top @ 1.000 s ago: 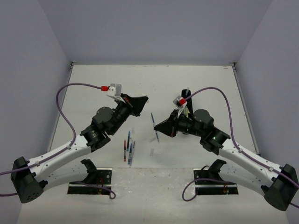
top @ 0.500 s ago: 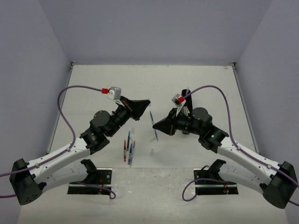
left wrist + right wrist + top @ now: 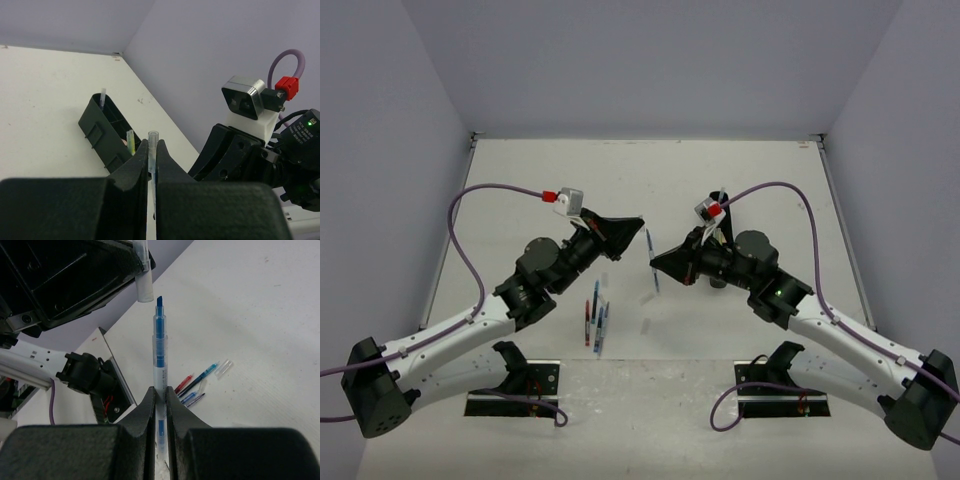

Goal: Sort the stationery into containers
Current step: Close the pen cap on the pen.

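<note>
My left gripper [image 3: 152, 148] is shut on a clear pen cap [image 3: 152, 140], which pokes up between its fingers. My right gripper [image 3: 160, 393] is shut on a blue marker [image 3: 158, 342] whose bare chisel tip points at that cap [image 3: 144, 286], a small gap apart. In the top view the left gripper [image 3: 636, 222] and right gripper [image 3: 657, 266] meet above mid-table, the blue marker [image 3: 650, 250] between them. The black organiser tray [image 3: 102, 131] stands beyond, holding a yellow-green pen [image 3: 130, 142] and a pale pen [image 3: 102, 95].
Several loose pens [image 3: 595, 318], red and blue, lie on the table near its front. They show too in the right wrist view, as loose pens [image 3: 197, 382] with a clear cap [image 3: 223, 367] beside them. The arms' base plates [image 3: 515, 392] sit at the near edge.
The left gripper has moved a little toward the front. The right gripper has carried the blue marker slightly farther from the front, so cap and tip are closer together.
</note>
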Robot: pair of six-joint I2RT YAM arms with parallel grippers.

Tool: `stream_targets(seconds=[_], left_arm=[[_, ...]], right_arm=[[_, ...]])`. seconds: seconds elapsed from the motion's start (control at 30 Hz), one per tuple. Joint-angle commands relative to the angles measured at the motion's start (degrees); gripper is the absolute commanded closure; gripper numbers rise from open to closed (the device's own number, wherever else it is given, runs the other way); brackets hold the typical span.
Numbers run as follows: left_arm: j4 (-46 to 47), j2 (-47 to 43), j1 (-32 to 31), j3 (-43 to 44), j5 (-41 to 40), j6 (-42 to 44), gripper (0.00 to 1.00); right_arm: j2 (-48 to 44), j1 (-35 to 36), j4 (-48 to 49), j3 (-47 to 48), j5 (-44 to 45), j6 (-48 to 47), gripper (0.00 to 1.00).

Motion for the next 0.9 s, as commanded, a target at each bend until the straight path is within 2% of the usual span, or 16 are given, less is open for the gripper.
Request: stream_targets(seconds=[0.0, 0.4, 0.87], left_arm=[[2.89, 0.46, 0.43, -0.6, 1.14, -0.81, 1.0], [0.05, -0.38, 0.47, 0.75, -4.68, -0.94, 1.0], [-0.69, -0.68, 0.47, 1.31, -4.24, -1.28, 1.0]], right_arm=[[-0.4, 0.2, 0.94, 2.98, 2.44, -0.27, 1.0], [1.01, 0.2, 0.32, 3.51, -1.63, -0.57, 1.0], [3.93, 0.9, -1.29, 5.65, -1.83, -0.57, 1.0]])
